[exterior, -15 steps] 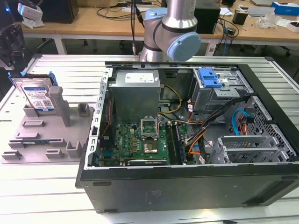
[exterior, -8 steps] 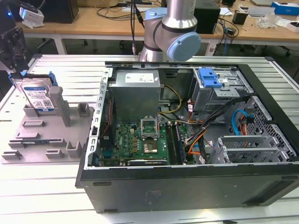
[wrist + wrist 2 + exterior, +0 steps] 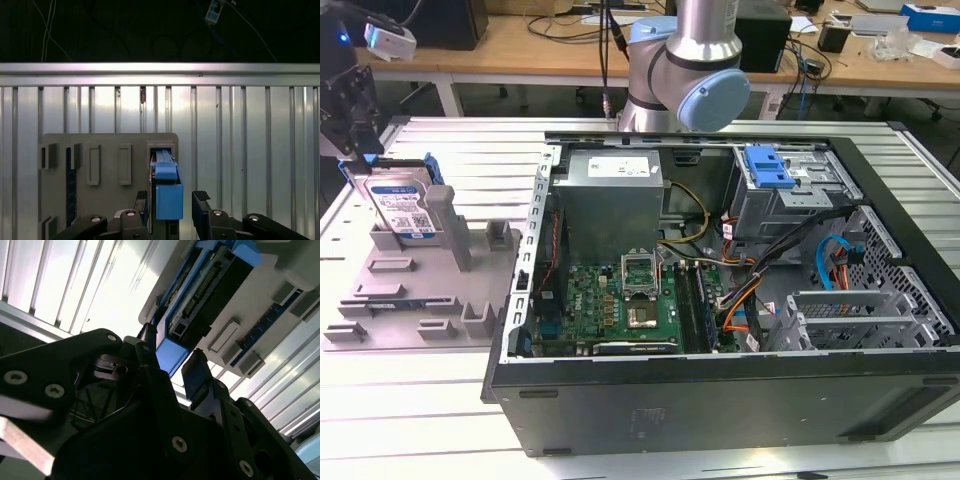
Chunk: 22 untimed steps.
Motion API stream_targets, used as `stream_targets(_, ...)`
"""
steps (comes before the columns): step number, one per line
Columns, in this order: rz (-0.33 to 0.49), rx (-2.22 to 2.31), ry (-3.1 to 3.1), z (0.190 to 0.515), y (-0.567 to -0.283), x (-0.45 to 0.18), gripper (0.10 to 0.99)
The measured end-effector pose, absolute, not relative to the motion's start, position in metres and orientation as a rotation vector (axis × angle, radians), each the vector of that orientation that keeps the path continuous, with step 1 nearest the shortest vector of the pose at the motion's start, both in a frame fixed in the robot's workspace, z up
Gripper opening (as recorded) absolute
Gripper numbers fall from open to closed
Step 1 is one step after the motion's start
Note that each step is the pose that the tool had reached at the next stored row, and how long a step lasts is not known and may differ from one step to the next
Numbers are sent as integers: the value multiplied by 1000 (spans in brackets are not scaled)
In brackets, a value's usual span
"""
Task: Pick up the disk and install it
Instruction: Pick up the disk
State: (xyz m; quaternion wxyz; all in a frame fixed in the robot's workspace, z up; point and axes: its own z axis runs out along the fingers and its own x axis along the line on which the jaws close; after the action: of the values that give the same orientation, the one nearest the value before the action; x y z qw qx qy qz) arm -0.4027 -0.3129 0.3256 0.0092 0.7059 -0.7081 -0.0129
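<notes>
The silver rectangular hard disk with blue plastic rails is seen upright in a grey plastic holder on the surface, outside the open black computer case. The end effector is released and straddles the disk's upper edge. Grasp and installation are judged not yet done.

Runs as a silver metal arm tube, with grey rounded joint housings and a round pale-blue joint cap on the side. Ends in a matte black end effector built of flat, angular linkage plates stacked in layers. Carries small silver round-head screws at the link pivots, seen in both wrist views. Has two blocky black fingers with squared tips, no markings readable.
</notes>
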Motion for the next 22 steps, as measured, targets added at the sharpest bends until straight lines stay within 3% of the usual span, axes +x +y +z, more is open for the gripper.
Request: stream_targets(22, -40, 2205, -2212, 311, -313, -403, 482)
